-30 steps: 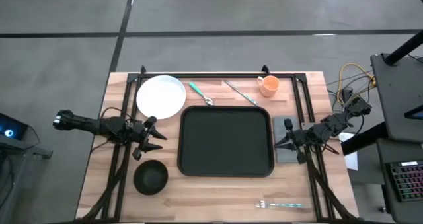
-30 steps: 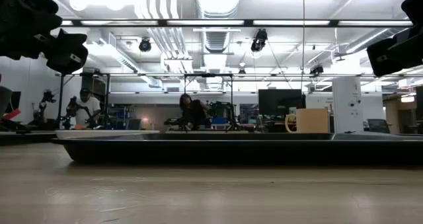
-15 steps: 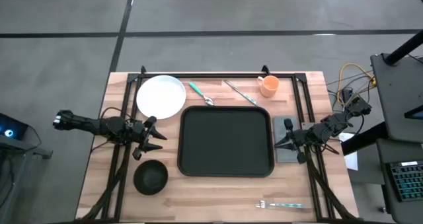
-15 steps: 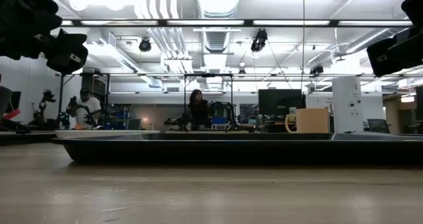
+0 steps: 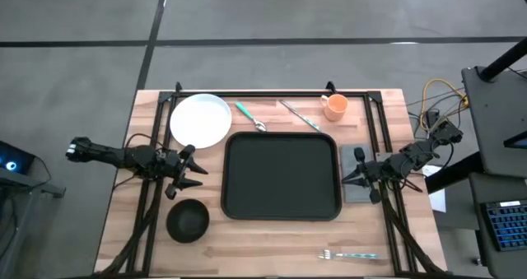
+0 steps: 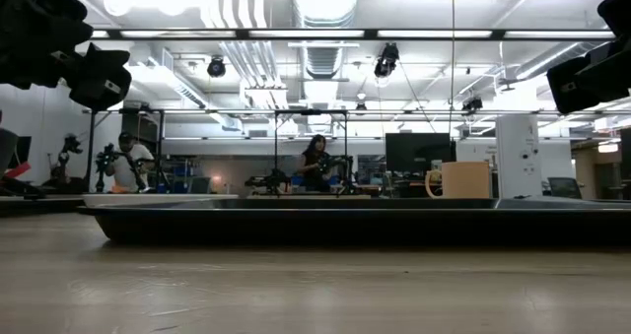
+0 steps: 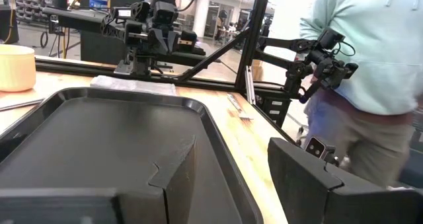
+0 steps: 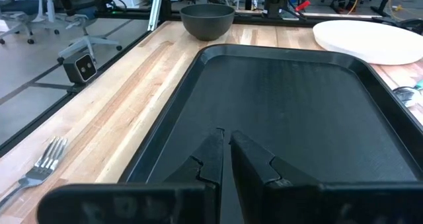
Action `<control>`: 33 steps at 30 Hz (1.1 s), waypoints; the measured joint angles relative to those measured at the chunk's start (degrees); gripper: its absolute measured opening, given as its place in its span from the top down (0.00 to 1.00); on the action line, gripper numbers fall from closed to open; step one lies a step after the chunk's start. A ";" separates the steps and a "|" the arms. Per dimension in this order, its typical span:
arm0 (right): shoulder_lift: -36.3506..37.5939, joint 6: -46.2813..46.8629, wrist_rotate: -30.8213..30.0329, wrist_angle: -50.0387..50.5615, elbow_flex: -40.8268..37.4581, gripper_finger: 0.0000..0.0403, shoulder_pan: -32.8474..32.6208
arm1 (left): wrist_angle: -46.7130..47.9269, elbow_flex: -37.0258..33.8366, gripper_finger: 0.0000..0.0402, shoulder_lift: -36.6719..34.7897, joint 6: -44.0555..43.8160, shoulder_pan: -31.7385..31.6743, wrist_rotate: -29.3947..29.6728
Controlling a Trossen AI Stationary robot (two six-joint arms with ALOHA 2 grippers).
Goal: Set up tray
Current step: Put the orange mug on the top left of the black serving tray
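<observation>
The black tray [image 5: 282,177] lies flat in the middle of the wooden table, with nothing on it. My left gripper [image 5: 196,170] hovers off the tray's left edge, pointing level at it, fingers open [image 7: 231,184] with nothing between them. My right gripper [image 5: 345,179] hovers at the tray's right edge above a grey napkin [image 5: 356,192], tipped slightly down. Its fingers are shut [image 8: 225,154] on nothing. In the low view the tray [image 6: 296,222] shows as a dark band, with both arms high in the upper corners.
Around the tray lie a white plate [image 5: 200,120], a dark bowl [image 5: 188,220], a green-handled spoon [image 5: 249,116], a knife [image 5: 298,114], an orange cup [image 5: 335,106] and a fork [image 5: 350,254]. A person [image 7: 370,59] stands beyond the table's near edge.
Both arms and everything on the table have kept still. In the room behind the table a person has walked toward the right.
</observation>
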State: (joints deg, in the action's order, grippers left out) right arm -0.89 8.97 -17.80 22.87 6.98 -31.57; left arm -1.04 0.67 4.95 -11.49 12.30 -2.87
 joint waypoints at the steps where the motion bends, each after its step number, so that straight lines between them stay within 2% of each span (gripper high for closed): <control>1: 0.00 0.00 0.02 0.00 0.00 0.94 -0.02 | -0.02 -0.02 0.58 0.00 -0.02 -0.01 0.00; 10: -0.01 0.74 0.04 -0.64 -0.01 0.94 0.00 | -0.02 0.00 0.58 0.00 -0.02 -0.01 0.00; 14: 0.00 11.94 0.04 -4.75 0.00 0.94 0.00 | 0.00 0.00 0.58 0.01 -0.01 0.00 0.02; 18: 0.00 18.73 -0.64 -11.85 -0.01 0.94 0.00 | 0.00 0.00 0.58 0.00 0.17 -0.03 0.14; 22: 0.00 23.53 -0.64 -18.41 0.00 0.94 0.00 | -0.07 0.00 0.58 0.01 3.03 -0.13 5.59; 33: -0.09 23.60 -6.43 -16.26 0.00 0.94 -0.02 | -0.79 0.01 0.58 0.41 3.91 -0.10 7.84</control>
State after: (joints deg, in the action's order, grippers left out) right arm -0.97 32.57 -24.23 6.61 6.98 -31.59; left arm -1.82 0.68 5.36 -7.57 12.21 4.96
